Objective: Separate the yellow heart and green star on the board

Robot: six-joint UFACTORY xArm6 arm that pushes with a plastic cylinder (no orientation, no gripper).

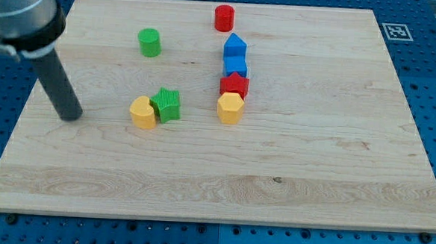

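The yellow heart (142, 112) lies left of the board's middle, touching the green star (166, 104), which sits just to its right and slightly higher. My tip (72, 116) rests on the board at the view's left, well to the left of the yellow heart and apart from every block. The dark rod rises from it toward the view's top left corner.
A green cylinder (150, 42) stands above the pair. A red cylinder (224, 18) is near the top edge. Below it a column runs down: blue block (235, 46), blue block (236, 65), red star (234, 84), yellow hexagon (231, 108). The wooden board (313, 164) lies on a blue pegboard.
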